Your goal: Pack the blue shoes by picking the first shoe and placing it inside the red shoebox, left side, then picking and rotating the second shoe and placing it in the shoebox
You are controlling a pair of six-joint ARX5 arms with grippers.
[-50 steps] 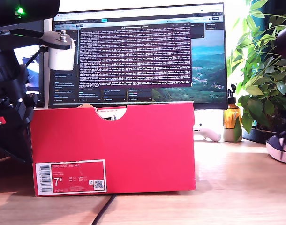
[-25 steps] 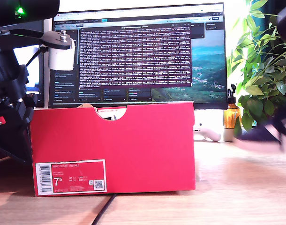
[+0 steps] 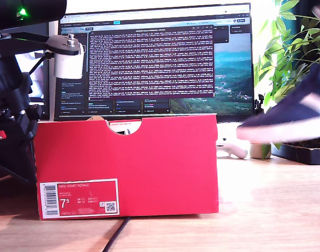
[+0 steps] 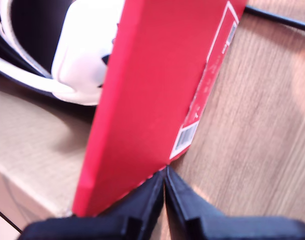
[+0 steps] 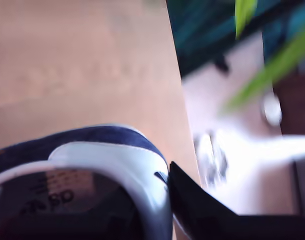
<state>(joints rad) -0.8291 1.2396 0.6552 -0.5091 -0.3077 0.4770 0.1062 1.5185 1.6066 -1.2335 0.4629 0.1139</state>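
Wooden desk (image 3: 265, 210), blurred navy white-soled shoe (image 3: 286, 123)

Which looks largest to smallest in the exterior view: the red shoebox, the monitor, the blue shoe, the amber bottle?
1. Monitor and red shoebox: alike, and the box stands nearer, so unsure.
2. Blue shoe, blurred in the air.
3. Amber bottle, partly hidden.
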